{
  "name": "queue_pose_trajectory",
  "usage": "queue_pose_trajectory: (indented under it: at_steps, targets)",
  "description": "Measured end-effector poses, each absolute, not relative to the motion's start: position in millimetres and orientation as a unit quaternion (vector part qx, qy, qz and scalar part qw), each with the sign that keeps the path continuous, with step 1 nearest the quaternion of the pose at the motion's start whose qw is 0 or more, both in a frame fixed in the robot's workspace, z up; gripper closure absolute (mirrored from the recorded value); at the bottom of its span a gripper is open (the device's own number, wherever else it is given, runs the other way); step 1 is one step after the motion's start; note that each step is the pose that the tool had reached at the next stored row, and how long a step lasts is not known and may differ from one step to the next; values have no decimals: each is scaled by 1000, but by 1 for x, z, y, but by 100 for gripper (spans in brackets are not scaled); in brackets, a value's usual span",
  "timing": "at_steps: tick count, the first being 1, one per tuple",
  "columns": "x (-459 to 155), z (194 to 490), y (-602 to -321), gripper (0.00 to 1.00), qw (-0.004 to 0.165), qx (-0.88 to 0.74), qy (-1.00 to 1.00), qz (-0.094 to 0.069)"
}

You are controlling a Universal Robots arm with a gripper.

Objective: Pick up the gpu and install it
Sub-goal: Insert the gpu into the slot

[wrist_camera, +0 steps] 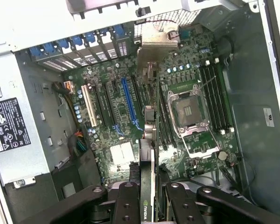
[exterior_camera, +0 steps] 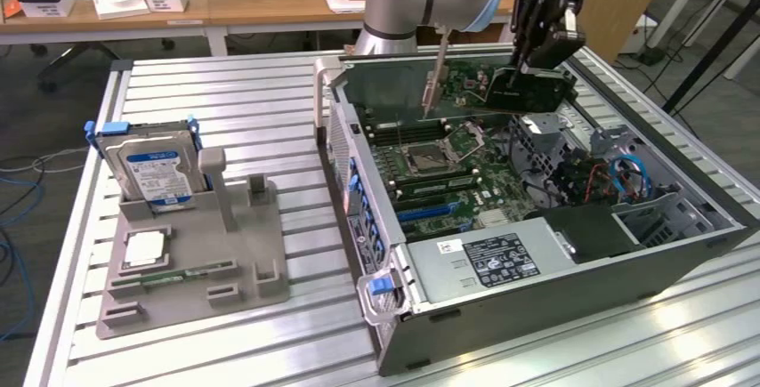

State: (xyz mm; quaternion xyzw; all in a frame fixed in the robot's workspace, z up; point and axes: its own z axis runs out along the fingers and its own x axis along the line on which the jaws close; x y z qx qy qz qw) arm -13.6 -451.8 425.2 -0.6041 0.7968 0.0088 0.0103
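Note:
The gpu (exterior_camera: 505, 92) is a dark green card with a black cooler and a silver bracket (exterior_camera: 437, 71) at one end. It hangs above the far part of the open computer case (exterior_camera: 392, 316), over the motherboard (exterior_camera: 433, 169). My gripper (exterior_camera: 537, 60) is shut on it from above. In the wrist view I see the gpu (wrist_camera: 152, 140) edge-on, running away from my gripper (wrist_camera: 150, 198), whose fingers (wrist_camera: 126, 205) clamp both faces. Below it lie the motherboard (wrist_camera: 121, 154), a long blue slot (wrist_camera: 129, 101) and a white slot (wrist_camera: 89, 106).
A grey holder (exterior_camera: 244, 267) at the exterior view's left carries an upright hard drive (exterior_camera: 151, 169), a memory stick (exterior_camera: 181, 273) and a small square chip (exterior_camera: 142, 248). Inside the case are the power supply (exterior_camera: 499, 258), the CPU socket (exterior_camera: 424, 157) and cables (exterior_camera: 624, 178).

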Motion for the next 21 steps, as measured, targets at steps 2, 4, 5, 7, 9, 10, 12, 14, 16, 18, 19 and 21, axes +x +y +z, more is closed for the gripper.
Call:
queue_pose_trajectory:
  at_steps: [2, 4, 5, 7, 9, 10, 12, 14, 16, 18, 19, 21]
  targets:
    - [-14, 425, -452, 74, 10, -608, 794, 9]
    - [-14, 425, -452, 74, 10, -611, 791, 9]
    - [-14, 425, -452, 74, 10, -613, 790, 9]
    - [-14, 425, -452, 74, 10, -617, 787, 9]
    - [-14, 425, -452, 74, 10, -621, 784, 9]
    - [-14, 425, -452, 74, 10, -623, 782, 9]
    - [-14, 425, -452, 74, 10, -626, 779, 9]
    - [-14, 425, -452, 74, 10, -630, 777, 9]
    - [-14, 425, -452, 74, 10, -633, 774, 9]
    - [-14, 425, -452, 74, 10, -637, 771, 9]
    - [-14, 425, -452, 74, 10, -638, 770, 9]
    - [-14, 425, -452, 74, 10, -642, 767, 9]
